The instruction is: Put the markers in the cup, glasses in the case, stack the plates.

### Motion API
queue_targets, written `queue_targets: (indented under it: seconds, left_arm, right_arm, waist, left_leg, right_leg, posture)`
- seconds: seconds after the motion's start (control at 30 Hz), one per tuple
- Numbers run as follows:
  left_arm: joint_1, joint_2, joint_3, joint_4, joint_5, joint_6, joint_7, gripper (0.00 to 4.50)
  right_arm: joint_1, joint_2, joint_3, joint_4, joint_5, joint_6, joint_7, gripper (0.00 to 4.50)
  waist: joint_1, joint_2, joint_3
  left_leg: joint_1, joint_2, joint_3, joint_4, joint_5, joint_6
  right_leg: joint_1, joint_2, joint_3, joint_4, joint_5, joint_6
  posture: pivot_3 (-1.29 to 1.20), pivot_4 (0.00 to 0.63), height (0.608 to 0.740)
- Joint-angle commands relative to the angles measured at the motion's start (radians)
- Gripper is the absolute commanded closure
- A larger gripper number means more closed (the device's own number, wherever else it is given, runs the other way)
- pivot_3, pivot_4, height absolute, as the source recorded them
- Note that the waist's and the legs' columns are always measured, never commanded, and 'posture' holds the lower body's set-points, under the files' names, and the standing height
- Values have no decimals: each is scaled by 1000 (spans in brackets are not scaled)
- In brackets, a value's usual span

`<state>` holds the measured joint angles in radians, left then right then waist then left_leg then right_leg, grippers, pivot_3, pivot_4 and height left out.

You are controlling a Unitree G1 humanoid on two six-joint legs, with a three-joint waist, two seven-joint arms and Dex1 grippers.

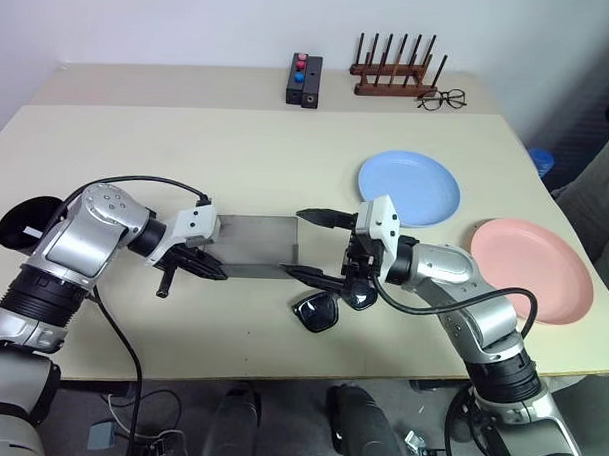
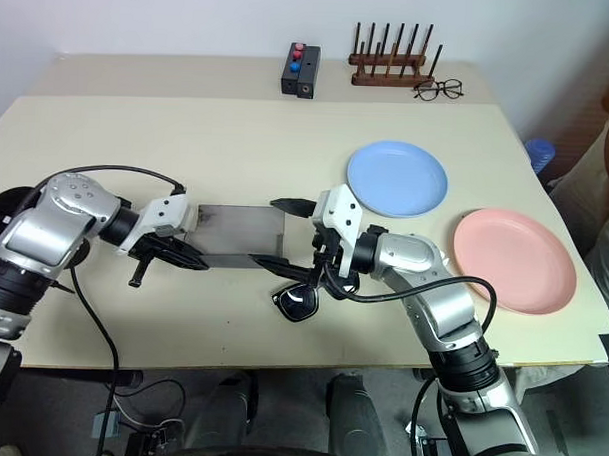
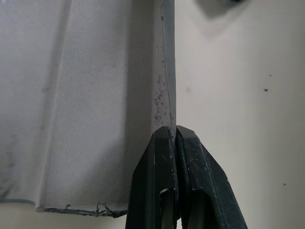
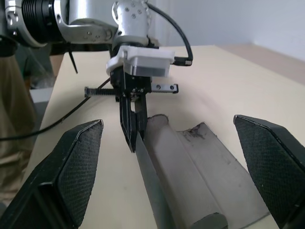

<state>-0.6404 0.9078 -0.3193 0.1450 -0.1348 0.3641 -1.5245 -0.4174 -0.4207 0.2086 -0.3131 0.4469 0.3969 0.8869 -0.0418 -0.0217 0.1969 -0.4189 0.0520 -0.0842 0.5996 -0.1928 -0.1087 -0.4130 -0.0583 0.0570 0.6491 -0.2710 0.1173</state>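
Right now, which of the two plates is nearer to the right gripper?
The blue plate. It lies just beyond the open right gripper, while the pink plate sits farther out toward the table's right edge.

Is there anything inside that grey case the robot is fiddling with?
The case looks empty; its far end is bare too. The left gripper pinches its edge, and the sunglasses lie on the table beside it.

Grey case (image 1: 259,244) open, flat; black glasses (image 1: 327,309) beside; plates (image 1: 408,188) apart
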Motion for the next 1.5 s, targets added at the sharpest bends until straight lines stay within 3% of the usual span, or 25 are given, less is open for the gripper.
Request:
queue_targets:
  seconds: [0.03, 0.17, 0.23, 0.27, 0.5, 0.8, 0.97, 1.1, 1.5]
  left_arm:
    - [2, 2, 26, -18, -2, -4, 8, 4463]
    - [-1, -6, 33, -18, -2, 5, 30, 3294]
    - [-1, -11, 45, -20, -11, 10, 46, 2123]
    - [-3, -13, 57, -27, -31, 27, 45, 1820]
    - [41, -4, 215, -153, -175, 160, 108, 1820]
    - [390, 1, 370, -580, -267, 281, 313, 1820]
    - [586, -78, 460, -777, -361, 347, 456, 1820]
    - [690, -87, 477, -839, -369, 357, 522, 1820]
    - [808, -118, 524, -794, -377, 283, 596, 1820]
  right_arm:
    - [-3, -12, -14, -45, 12, -3, 10, 0]
    - [-6, -23, -14, -43, 4, -2, 15, 0]
    - [-10, -43, -16, -40, -6, -3, 24, 0]
    - [-12, -60, -18, -37, -13, -5, 33, 0]
    - [-72, -271, -19, 1, -149, -78, 134, 0]
    - [-63, -448, 30, 18, -374, -363, 239, 0]
    - [-27, -434, 93, -37, -493, -415, 211, 0]
    - [-7, -411, 122, -35, -564, -436, 182, 0]
    - [10, -342, 173, 23, -699, -451, 125, 0]
  waist:
    - [0, 0, 0]
    - [0, 0, 0]
    - [0, 0, 0]
    - [0, 0, 0]
    - [-2, 0, 0]
    - [-2, 1, 0]
    - [-1, 0, 0]
    - [-1, 0, 0]
    - [0, 0, 0]
  left_leg:
    - [0, 0, 0, 0, 0, 0]
    - [0, 0, 0, 0, 0, 0]
    - [0, 0, 0, 0, 0, 0]
    - [0, 0, 0, 0, 0, 0]
    - [0, 0, 0, 0, 0, 0]
    - [0, 0, 1, -1, 0, 0]
    - [2, 0, 2, -1, 0, 0]
    - [4, 0, 2, 0, 0, 0]
    - [8, -1, 2, 1, 0, 0]
  right_leg:
    - [0, 0, 0, 0, 0, 0]
    - [0, 0, 0, 0, 0, 0]
    - [0, 0, 0, 0, 0, 0]
    - [0, 0, 0, 0, 0, 0]
    - [0, 0, 0, 0, 0, 0]
    - [-1, 0, 1, 0, 0, 1]
    - [0, -1, 1, 0, -1, 0]
    - [3, -1, 1, 0, -1, -1]
    - [7, -2, 1, -1, -2, -4]
  posture:
    - [0, 150, 740]
    - [0, 150, 740]
    - [0, 150, 740]
    - [0, 150, 740]
    - [0, 150, 740]
    - [0, 150, 740]
    - [0, 150, 740]
    - [0, 150, 740]
    - [0, 150, 740]
